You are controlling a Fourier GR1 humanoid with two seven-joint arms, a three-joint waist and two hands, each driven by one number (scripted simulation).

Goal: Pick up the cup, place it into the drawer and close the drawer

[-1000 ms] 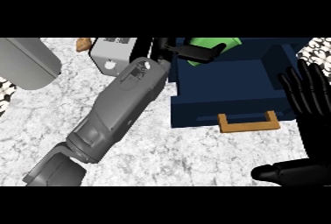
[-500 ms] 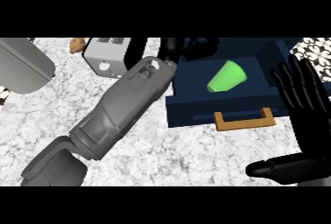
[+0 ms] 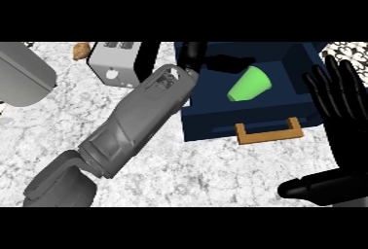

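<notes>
The green cup [image 3: 250, 83] lies on its side inside the open dark blue drawer [image 3: 215, 124], wide mouth toward the upper right. An orange-brown handle [image 3: 267, 132] sticks out from the drawer's front. My left hand [image 3: 229, 62] hovers over the drawer's back left corner, just above and left of the cup, fingers relaxed and off it. The grey left forearm [image 3: 137, 121] runs diagonally from the lower left. At the right edge my right hand [image 3: 343, 104] rests open beside the drawer, fingers up, thumb low.
A white and grey toaster-like box [image 3: 114, 64] stands left of the drawer at the back. A large grey object [image 3: 22, 73] fills the far left. A small brown item [image 3: 81, 48] lies at the back edge. Marbled counter [image 3: 194, 170] spreads in front.
The left hand has let go of the cup, which now lies loose in the drawer. The hand has drawn back toward the drawer's back left. The right hand stays put.
</notes>
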